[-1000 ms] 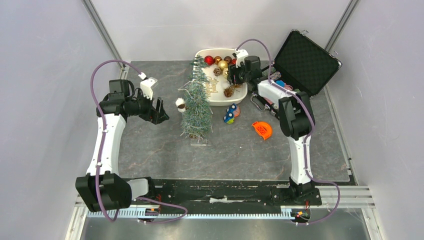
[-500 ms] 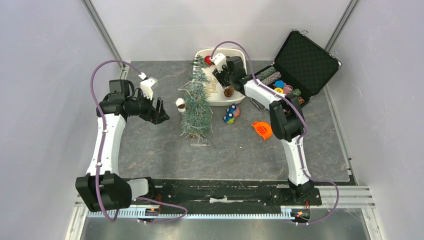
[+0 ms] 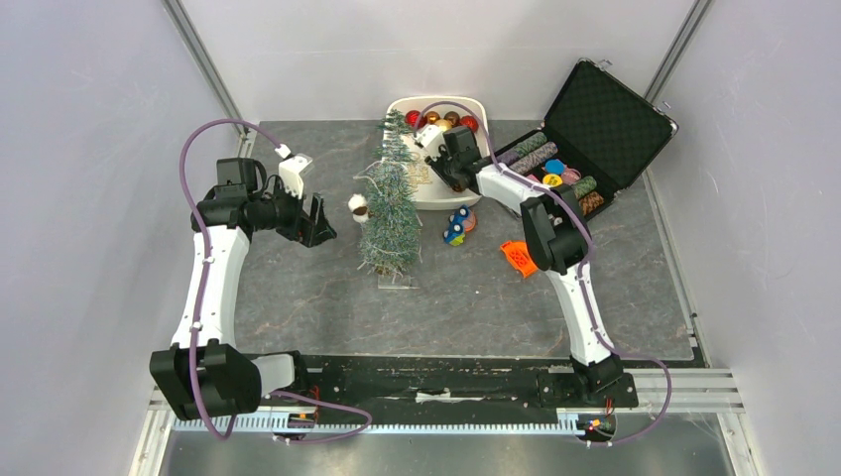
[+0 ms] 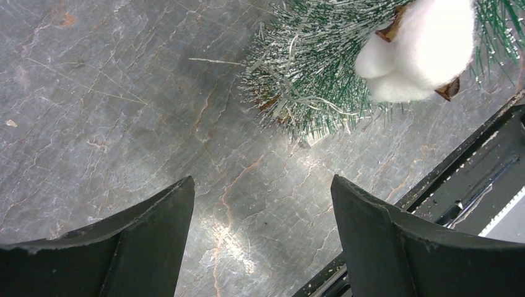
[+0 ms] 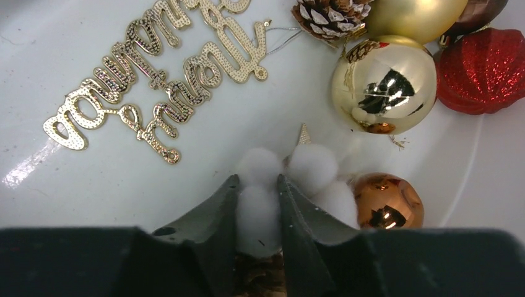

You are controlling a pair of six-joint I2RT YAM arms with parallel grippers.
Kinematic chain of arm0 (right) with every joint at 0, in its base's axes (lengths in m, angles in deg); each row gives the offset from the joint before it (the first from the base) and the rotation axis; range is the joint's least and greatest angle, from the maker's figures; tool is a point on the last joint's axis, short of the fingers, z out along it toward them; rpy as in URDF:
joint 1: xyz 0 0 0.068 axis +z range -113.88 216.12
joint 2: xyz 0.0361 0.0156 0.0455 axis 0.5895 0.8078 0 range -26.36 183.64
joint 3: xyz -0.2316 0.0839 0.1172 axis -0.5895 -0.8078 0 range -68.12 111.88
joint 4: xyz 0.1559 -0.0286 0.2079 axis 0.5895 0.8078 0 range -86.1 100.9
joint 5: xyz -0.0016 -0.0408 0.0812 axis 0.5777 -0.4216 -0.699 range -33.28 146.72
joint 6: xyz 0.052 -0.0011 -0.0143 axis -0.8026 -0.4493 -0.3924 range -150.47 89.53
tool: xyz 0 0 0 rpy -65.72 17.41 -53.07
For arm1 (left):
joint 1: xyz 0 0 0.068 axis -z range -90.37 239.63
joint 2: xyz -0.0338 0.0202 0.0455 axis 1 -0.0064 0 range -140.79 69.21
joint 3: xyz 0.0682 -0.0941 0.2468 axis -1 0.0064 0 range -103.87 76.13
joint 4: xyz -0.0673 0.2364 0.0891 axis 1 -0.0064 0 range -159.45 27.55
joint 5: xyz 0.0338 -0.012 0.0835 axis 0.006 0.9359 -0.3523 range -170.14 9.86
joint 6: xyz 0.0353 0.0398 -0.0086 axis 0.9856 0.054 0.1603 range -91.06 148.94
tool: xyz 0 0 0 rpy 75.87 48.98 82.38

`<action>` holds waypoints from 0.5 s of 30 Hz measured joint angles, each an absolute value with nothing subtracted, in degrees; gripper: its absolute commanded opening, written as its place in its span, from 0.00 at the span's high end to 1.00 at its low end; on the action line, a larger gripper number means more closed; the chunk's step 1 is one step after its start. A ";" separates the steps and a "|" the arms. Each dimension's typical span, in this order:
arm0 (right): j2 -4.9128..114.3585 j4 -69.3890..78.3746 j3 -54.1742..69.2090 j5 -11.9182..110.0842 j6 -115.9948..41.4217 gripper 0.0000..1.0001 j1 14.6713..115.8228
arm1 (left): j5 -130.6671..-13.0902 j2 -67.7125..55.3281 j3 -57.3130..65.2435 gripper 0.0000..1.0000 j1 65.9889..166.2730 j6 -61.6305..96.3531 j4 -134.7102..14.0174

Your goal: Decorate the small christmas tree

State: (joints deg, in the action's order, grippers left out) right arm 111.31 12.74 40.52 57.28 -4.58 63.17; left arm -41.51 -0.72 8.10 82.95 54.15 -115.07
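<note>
The small christmas tree (image 3: 390, 203) stands mid-table, frosted green, with a white cotton boll (image 3: 358, 206) on its left side; both show in the left wrist view, tree (image 4: 309, 74) and boll (image 4: 421, 49). My left gripper (image 3: 319, 220) is open and empty, left of the tree, over bare table (image 4: 260, 185). My right gripper (image 3: 443, 164) is over the white bowl (image 3: 466, 194), shut on a white cotton boll ornament (image 5: 260, 207) just above the bowl's floor.
The bowl holds a gold word ornament (image 5: 161, 68), a gold ball (image 5: 384, 83), a red glitter ornament (image 5: 483, 71), a copper ball (image 5: 387, 201) and a pine cone (image 5: 328, 15). An open black case (image 3: 595, 129), small coloured figures (image 3: 458, 226) and an orange piece (image 3: 521, 258) lie right.
My right arm lowered its gripper into the bowl, turning it on the way. The left arm and the tree have not moved.
</note>
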 measured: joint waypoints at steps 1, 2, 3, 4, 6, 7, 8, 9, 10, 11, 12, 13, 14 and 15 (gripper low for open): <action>111.33 12.74 40.52 57.33 -4.39 0.80 63.17 | -41.35 -0.70 8.08 0.13 82.95 54.15 -115.07; 111.35 12.74 40.52 57.46 -4.41 0.86 63.17 | -41.16 -0.70 8.08 0.13 82.95 54.15 -115.09; 111.33 12.74 40.52 57.52 -4.43 0.94 63.17 | -41.01 -0.72 8.08 0.13 82.95 54.15 -115.09; 111.33 12.65 40.52 57.50 -4.52 1.00 63.17 | -40.96 -0.72 8.08 0.13 82.95 54.15 -115.11; 111.09 12.54 40.35 57.43 -5.33 1.00 63.17 | -40.94 -0.70 8.10 0.13 82.95 54.17 -115.29; 110.54 12.19 39.69 57.22 -5.70 1.00 63.17 | -40.94 -0.72 8.08 0.13 82.95 54.17 -115.46; 109.56 11.93 38.45 56.89 -6.33 1.00 63.17 | -40.94 -0.70 8.08 0.13 82.95 54.17 -115.60; 107.94 11.43 36.48 56.49 -6.99 1.00 63.17 | -40.94 -0.70 8.08 0.13 82.95 54.17 -115.75; 106.43 11.34 35.02 56.30 -7.53 1.00 63.17 | -40.94 -0.70 8.08 0.13 82.95 54.17 -115.90; 104.31 10.73 32.83 56.12 -8.23 1.00 63.15 | -40.94 -0.72 8.08 0.13 82.95 54.20 -116.10; 101.45 10.09 30.23 55.82 -9.13 1.00 63.12 | -40.94 -0.72 8.08 0.13 82.95 54.20 -116.27; 98.37 9.24 27.69 55.36 -10.13 1.00 63.10 | -40.94 -0.70 8.08 0.13 82.95 54.22 -116.43; 95.27 8.26 25.57 55.01 -11.12 1.00 62.99 | -40.94 -0.70 8.06 0.13 82.95 54.31 -116.69; 92.18 6.73 23.41 54.59 -12.14 1.00 62.91 | -40.96 -0.70 8.06 0.13 82.95 54.42 -116.82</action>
State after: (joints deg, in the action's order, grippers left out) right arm 92.18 6.73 23.41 54.59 -12.14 62.91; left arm -40.96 -0.70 8.06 82.95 54.42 -116.82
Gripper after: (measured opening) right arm 0.008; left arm 0.867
